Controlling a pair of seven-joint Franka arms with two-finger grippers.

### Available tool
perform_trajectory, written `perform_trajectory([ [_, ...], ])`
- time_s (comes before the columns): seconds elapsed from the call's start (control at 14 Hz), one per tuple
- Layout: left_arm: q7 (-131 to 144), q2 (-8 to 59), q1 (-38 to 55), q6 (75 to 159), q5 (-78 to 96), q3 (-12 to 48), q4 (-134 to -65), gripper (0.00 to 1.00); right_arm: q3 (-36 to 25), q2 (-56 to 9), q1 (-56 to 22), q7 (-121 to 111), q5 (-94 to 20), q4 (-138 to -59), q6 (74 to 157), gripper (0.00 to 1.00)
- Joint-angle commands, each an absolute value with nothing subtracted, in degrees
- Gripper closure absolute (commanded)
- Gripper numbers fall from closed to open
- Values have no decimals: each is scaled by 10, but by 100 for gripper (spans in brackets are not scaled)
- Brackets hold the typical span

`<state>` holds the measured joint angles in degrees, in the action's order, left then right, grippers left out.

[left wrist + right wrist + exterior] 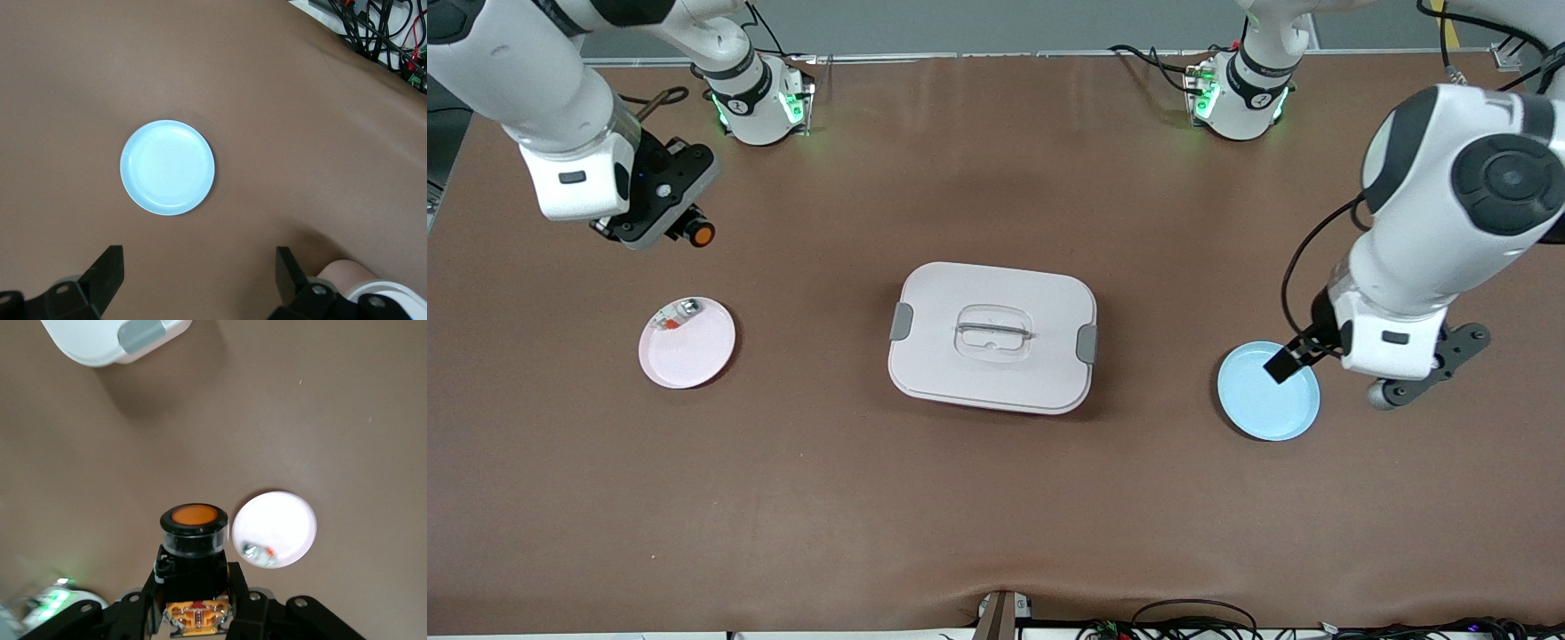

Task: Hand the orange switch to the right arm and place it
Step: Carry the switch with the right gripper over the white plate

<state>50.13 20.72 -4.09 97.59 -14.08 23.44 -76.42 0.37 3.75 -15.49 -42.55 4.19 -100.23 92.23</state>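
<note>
No legible text, label, brand, number or sign appears in any view. The robot bases (760, 102) carry small dark marks that cannot be read.

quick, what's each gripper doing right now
Left gripper: open, empty, over the blue plate.
Right gripper: shut on the orange switch.
</note>
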Motion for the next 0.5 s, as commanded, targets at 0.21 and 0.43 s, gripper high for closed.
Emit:
perform_trajectory([
  [0.21,351,134,-48,931,-137,194,-788,0,13,98,-91,-607,116,-1183,1084,100],
  [0.43,237,78,-18,930,-92,121,-837,0,13,99,-59,-655,153,-1243,1161,100],
])
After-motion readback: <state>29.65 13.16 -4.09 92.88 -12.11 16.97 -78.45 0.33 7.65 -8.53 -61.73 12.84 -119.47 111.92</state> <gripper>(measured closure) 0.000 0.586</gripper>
